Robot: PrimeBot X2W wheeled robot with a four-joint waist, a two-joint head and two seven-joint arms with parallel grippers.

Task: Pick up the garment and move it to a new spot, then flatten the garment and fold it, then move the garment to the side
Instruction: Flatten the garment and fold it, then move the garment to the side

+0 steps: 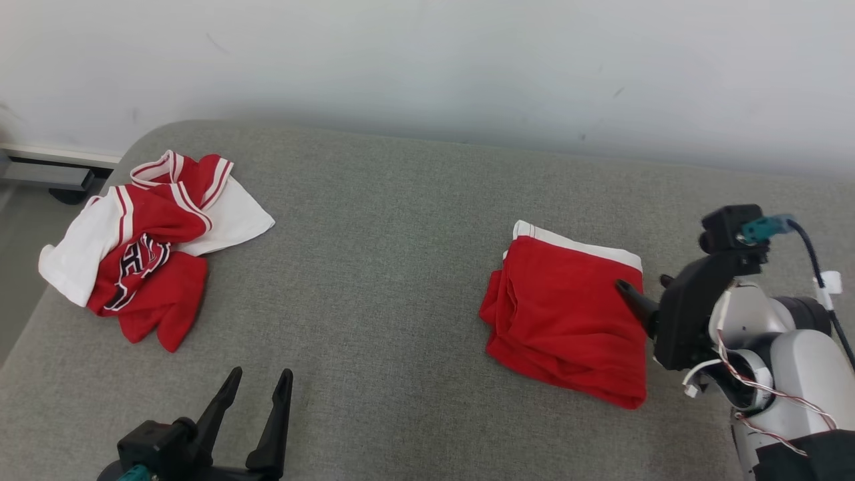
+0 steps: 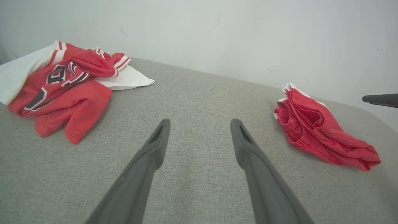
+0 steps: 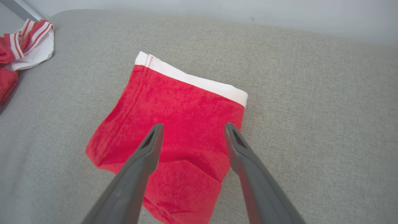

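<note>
The left gripper [image 1: 261, 372] sits closest, at the lower left of the head view. Its two dark fingers are spread apart with nothing between them, and in the left wrist view it [image 2: 199, 121] is over bare grey padded surface [image 1: 374, 254].

The folded red garment [image 1: 568, 321] lies flat on the right part of that surface, well apart from the left gripper. It is a rough rectangle with a white band along its far edge. From the left wrist view its stacked layers [image 2: 317, 130] show at the open side.

The right gripper [image 1: 642, 282] is at the garment's right edge, fingers pointing in over the red cloth. In the right wrist view it [image 3: 193, 125] is parted wide over the near half of the garment [image 3: 174, 109] and grips nothing. The tips do not touch the fabric.

A crumpled red and white jersey [image 1: 147, 247] lies at the far left, well apart from both grippers.
</note>
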